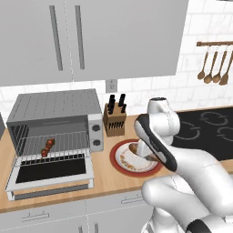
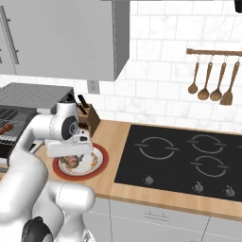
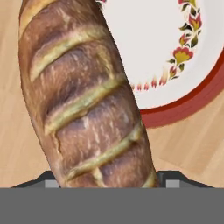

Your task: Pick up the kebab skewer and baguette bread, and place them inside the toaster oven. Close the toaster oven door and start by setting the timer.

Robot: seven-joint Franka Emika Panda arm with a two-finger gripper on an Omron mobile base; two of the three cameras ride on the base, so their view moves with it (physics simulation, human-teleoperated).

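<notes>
The toaster oven (image 1: 54,109) stands at the counter's left, and its door (image 1: 50,175) is folded down flat in front. On its wire rack lies the kebab skewer (image 1: 48,147), also visible at the left edge of the right base view (image 2: 5,127). Over the red-rimmed plate (image 1: 119,166) my gripper (image 2: 71,158) points down and is shut on the baguette bread (image 2: 71,161). In the hand view the golden-brown loaf (image 3: 83,100) runs up from between my two finger tips (image 3: 168,183), above the plate's rim (image 3: 188,105).
A knife block (image 1: 114,119) stands just behind the plate, next to the oven's knob panel (image 1: 95,132). A black cooktop (image 2: 184,156) takes up the counter to the right. Wooden spoons (image 2: 210,80) hang on the wall above it.
</notes>
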